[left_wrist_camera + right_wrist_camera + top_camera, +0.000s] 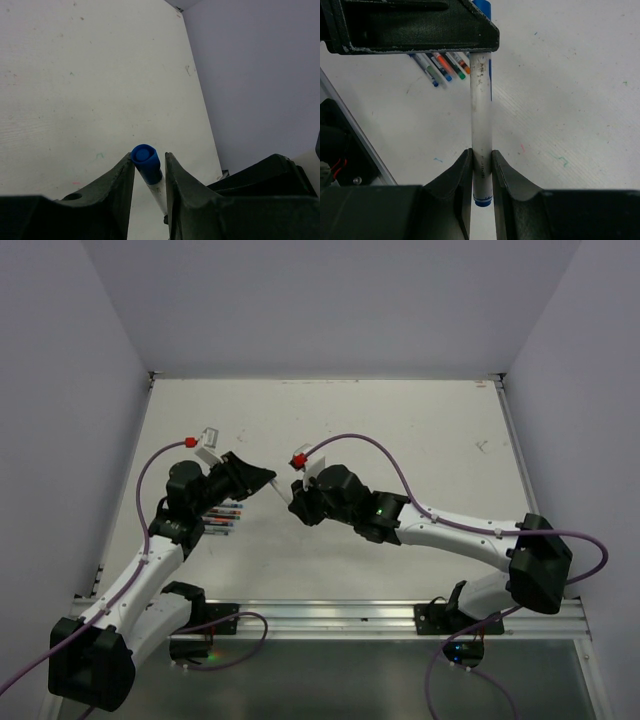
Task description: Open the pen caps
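**Right gripper clamped on one blue-capped marker above the table, left gripper closing on its cap**

The left gripper (149, 158) is closing on the blue cap (145, 160). Its two dark fingers stand on either side of the cap, and the cap's round end faces that wrist camera. The cap sits on the end of a white barrel (481, 100), which runs straight to the right gripper (481, 156). That gripper is closed on the barrel close to its other end, where a thin blue ring pokes out past the fingers. The marker is held in the air over the white table (400, 420), with one gripper at each end.

In the right wrist view a left finger crosses in front of the marker's cap end. It hides the join between cap and barrel, so only the cap's far tip shows.

To the left of the held marker, a small bunch of loose markers (442, 65) with coloured tips lies on the table. From above, the left arm partly covers them. Purple cables (370, 445) loop over both arms, and an aluminium rail (330, 615) runs along the table's near edge, well clear of the marker.
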Robot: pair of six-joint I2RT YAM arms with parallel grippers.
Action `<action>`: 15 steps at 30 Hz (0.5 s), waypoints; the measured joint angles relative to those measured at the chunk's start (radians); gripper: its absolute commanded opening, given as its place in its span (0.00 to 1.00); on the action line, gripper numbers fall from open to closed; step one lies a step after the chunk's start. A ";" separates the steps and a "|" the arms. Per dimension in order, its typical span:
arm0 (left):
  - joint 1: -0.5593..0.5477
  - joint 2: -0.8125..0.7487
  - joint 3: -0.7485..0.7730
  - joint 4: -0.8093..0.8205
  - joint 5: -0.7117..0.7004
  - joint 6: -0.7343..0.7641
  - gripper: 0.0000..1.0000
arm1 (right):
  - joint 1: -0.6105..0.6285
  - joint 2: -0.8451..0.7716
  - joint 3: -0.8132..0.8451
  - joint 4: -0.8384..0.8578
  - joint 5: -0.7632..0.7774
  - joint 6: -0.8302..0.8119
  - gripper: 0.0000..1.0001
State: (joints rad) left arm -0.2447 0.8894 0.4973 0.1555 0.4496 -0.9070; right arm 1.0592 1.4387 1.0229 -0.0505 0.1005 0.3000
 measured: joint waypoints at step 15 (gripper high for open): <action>-0.005 0.002 0.000 -0.006 0.009 -0.016 0.00 | 0.000 0.081 0.072 -0.013 -0.007 -0.005 0.50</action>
State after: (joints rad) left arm -0.2493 0.8917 0.4973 0.1497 0.4583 -0.9230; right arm 1.0592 1.5200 1.0954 -0.0631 0.0937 0.2947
